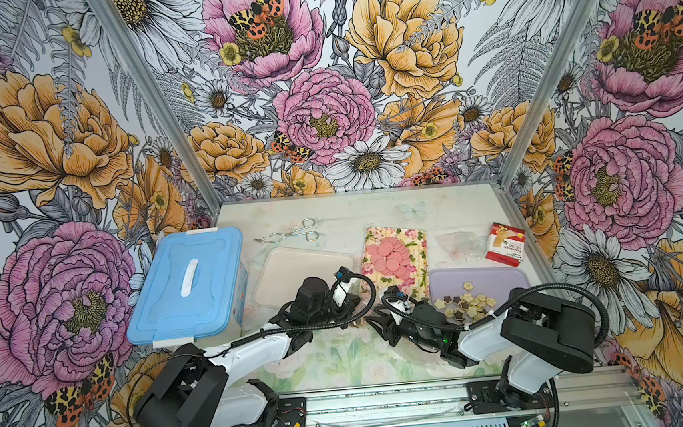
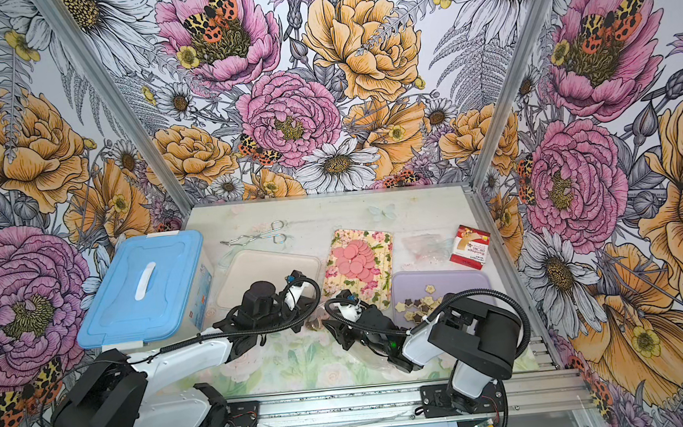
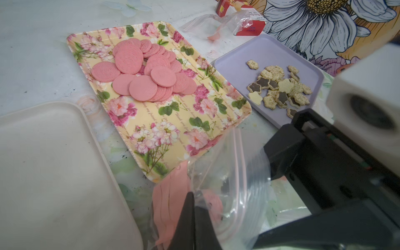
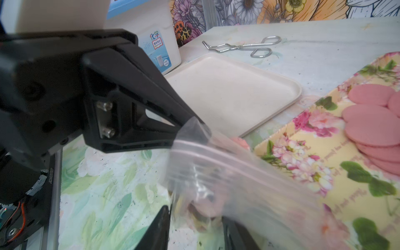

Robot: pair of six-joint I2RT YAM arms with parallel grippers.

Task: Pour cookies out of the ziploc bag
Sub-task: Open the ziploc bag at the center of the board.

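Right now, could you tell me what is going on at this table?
The left gripper pinches a clear ziploc bag by its edge; the right gripper is open around it. Some cookies are inside. Pink round discs lie on the floral tray, star-shaped biscuits on the lilac tray; the beige tray is empty.

Pink cookies (image 3: pixel 140 69), yel. floral tray (image 3: pixel 218 127)

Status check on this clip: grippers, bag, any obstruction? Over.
Left gripper shut on ziploc bag edge. Right gripper open, straddling bag. Some cookies inside bag. Floral tray corner close beside; beige tray bare.
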